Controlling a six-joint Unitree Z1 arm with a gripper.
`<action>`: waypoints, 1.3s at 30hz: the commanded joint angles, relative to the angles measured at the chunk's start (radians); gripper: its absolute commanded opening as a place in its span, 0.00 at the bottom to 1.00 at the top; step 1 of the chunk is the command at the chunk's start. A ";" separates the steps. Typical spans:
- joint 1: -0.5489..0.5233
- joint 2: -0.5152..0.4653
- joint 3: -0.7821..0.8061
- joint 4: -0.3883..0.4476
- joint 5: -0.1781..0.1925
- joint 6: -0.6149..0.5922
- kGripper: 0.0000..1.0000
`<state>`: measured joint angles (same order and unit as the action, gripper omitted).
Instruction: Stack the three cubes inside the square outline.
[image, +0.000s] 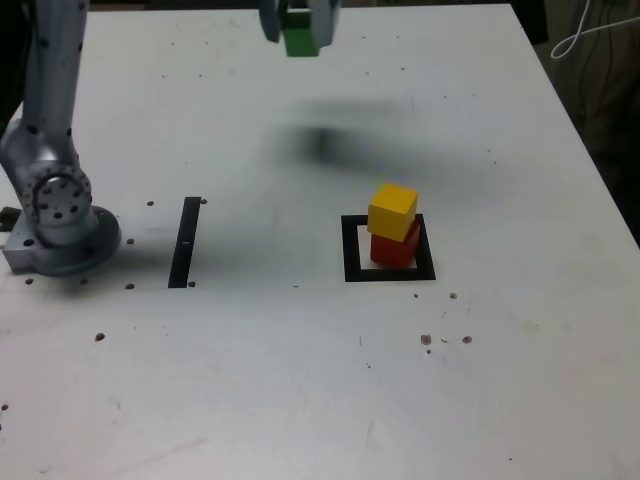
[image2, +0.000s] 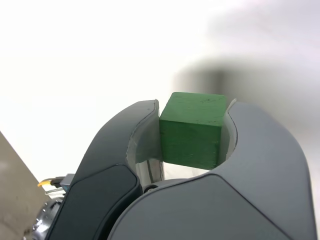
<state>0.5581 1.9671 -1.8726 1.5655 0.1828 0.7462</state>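
In the exterior view, the upper part of the arm (image: 52, 90) is cut off by the top edge, and so is most of the claw (image: 301, 22), of which only the blurred tips are shown. The green cube (image: 301, 42) is seen between those tips, partly covered by them. The red cube (image: 394, 248) is partly hidden by the yellow cube (image: 392, 212), which is stacked on it at a slight twist. The red cube is set inside the square outline (image: 427, 262), a thick black border around a white centre; part of that border's far side is covered by the cubes. A soft, blurred shadow is cast on the white worktop (image: 230, 380), between the claw and the stack. To the exterior view's left of the outline, a narrow black strip (image: 185, 243) is seen flat on the worktop.

In the wrist view, the green cube is gripped between the two curved fingers of the claw, which are closed onto its opposite sides. Its top and one side face are plainly shown; the gripped sides are hard to make out.
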 joint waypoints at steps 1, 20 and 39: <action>-0.038 -0.019 -0.013 0.022 -0.005 -0.022 0.17; -0.431 -0.046 -0.065 0.067 -0.061 -0.314 0.17; -0.618 0.020 -0.061 0.061 -0.091 -0.478 0.17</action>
<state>-0.0546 1.9829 -1.9374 1.6170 0.0916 0.2736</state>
